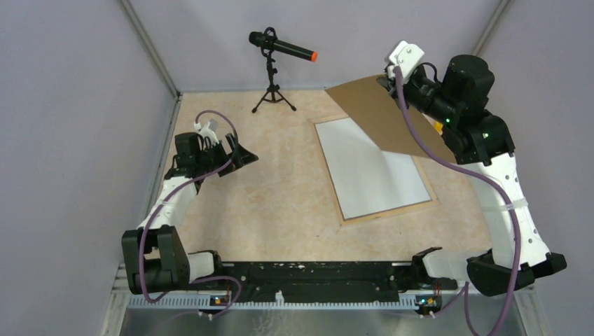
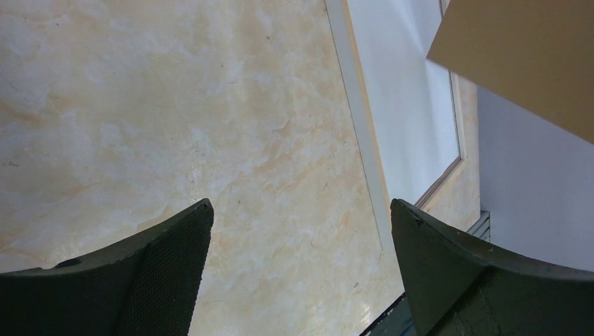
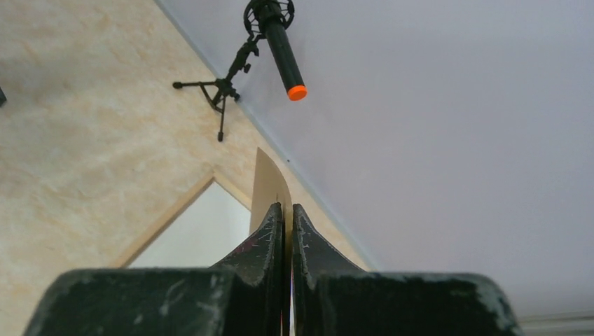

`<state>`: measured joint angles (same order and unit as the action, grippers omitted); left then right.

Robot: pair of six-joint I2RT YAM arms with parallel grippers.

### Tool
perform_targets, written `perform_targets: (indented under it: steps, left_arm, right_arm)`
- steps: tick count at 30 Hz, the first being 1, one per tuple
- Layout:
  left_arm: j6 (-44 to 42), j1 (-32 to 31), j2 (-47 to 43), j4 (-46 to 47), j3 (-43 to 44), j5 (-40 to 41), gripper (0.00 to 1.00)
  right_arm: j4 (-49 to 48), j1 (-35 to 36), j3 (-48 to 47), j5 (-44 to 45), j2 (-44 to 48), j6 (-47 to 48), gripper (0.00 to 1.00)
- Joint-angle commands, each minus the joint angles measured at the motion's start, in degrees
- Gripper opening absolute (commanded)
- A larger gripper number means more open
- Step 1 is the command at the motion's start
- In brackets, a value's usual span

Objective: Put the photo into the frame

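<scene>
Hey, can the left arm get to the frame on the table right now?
Probably yes. The left hand is open and empty, with only bare table between it and the frame. The backing board, pinched in the right hand, hangs over the frame's far right corner only.

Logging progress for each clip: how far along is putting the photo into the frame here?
Done: the frame lies flat with a white sheet filling it, possibly the photo face down; no printed side shows. In hand: the right gripper is shut on the brown backing board, held tilted above the frame's far end. The left gripper hangs open, empty. Left: probably laying the board onto the frame.
</scene>
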<state>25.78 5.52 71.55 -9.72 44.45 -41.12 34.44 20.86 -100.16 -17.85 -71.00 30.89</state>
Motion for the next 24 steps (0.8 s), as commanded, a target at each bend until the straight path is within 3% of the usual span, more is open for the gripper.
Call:
perform_targets:
  steps: [1,7,10,15,24]
  left_arm:
    - [-0.1,-0.2,-0.2,3.3,-0.4,-1.7,0.99]
    - [0.1,-0.2,0.0,3.5,-0.6,-1.9,0.99]
    - [0.1,-0.2,-0.2,3.5,-0.7,-2.0,0.99]
    - [0.1,-0.2,-0.1,3.7,-0.7,-2.3,0.99]
    - [0.6,-0.2,0.5,4.4,-0.7,-3.3,0.99]
  right_arm:
    - [-2.9,0.2,-3.0,-0.8,-1.4,17.0,0.0]
    - [0.3,5.3,-6.8,3.5,-5.5,31.7,0.0]
    - [1.9,6.2,-7.5,0.9,-6.9,33.2,0.0]
    - [0.8,11.6,0.8,5.1,-6.7,41.1,0.0]
    - [-3.2,16.6,10.3,8.7,-6.2,44.1,0.0]
